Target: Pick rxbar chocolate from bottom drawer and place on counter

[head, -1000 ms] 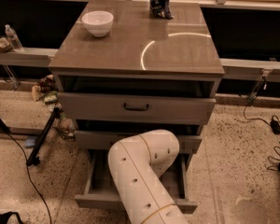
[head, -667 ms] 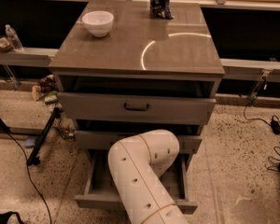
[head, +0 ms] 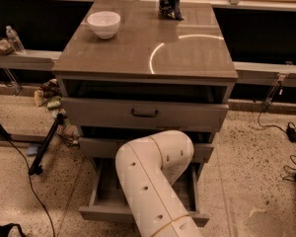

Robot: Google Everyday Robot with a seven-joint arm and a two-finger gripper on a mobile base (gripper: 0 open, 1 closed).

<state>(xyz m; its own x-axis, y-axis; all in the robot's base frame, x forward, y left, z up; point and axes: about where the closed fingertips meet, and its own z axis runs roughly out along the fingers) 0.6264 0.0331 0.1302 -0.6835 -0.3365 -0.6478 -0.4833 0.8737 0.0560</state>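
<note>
The bottom drawer (head: 106, 193) is pulled open below two shallower grey drawers, and a bare strip of its grey inside shows on the left. My white arm (head: 153, 174) bends down into it and covers most of the inside. My gripper is hidden behind the arm, down in the drawer. The rxbar chocolate is hidden. The counter (head: 187, 58) is the glossy grey-brown cabinet top with a curved light reflection.
A white bowl (head: 103, 23) sits at the counter's back left and a dark glossy snack bag (head: 170, 3) at the back. The top drawer (head: 144, 113) is slightly out. Cables and a black stand (head: 42, 149) lie on the floor to the left, more cables (head: 288, 132) to the right.
</note>
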